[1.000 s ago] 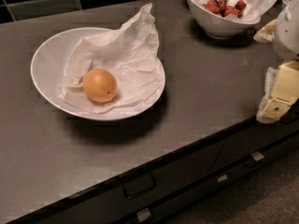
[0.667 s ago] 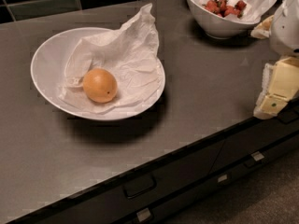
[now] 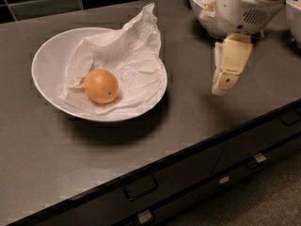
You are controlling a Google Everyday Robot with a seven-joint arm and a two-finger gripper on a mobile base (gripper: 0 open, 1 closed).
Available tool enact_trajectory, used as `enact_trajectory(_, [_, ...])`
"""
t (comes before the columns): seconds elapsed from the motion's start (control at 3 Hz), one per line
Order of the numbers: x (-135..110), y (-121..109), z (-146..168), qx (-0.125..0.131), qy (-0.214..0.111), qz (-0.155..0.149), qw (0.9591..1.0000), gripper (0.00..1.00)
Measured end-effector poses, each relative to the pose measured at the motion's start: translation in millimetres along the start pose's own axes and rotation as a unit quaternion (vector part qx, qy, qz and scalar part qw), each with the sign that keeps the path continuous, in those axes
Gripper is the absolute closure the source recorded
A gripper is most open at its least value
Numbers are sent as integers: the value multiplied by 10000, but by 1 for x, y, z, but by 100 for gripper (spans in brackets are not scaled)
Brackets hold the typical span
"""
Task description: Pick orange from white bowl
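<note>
One gripper, cream-coloured, is hanging above the dark worktop toward its right edge, pointing down and carrying nothing; whether it is open or closed I cannot tell from where I stand. One white arm housing is sitting above it near the far right corner, partly hiding a second bowl. One orange is lying in the white bowl toward the worktop's left side, well apart from the gripper, on crumpled paper that is rising over the bowl's far rim. Drawers are running beneath the front edge.
</note>
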State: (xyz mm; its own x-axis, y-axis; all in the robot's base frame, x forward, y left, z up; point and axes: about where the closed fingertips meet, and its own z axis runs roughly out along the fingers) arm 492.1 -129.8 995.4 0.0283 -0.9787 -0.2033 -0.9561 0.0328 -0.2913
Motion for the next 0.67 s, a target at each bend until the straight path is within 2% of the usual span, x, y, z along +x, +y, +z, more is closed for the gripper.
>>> enact_trajectory(0.33, [-55, -18, 13, -91, -341, -621, 9974, 0])
enact_trajectory(0.67, [-56, -18, 13, -87, -345, -625, 9974, 0])
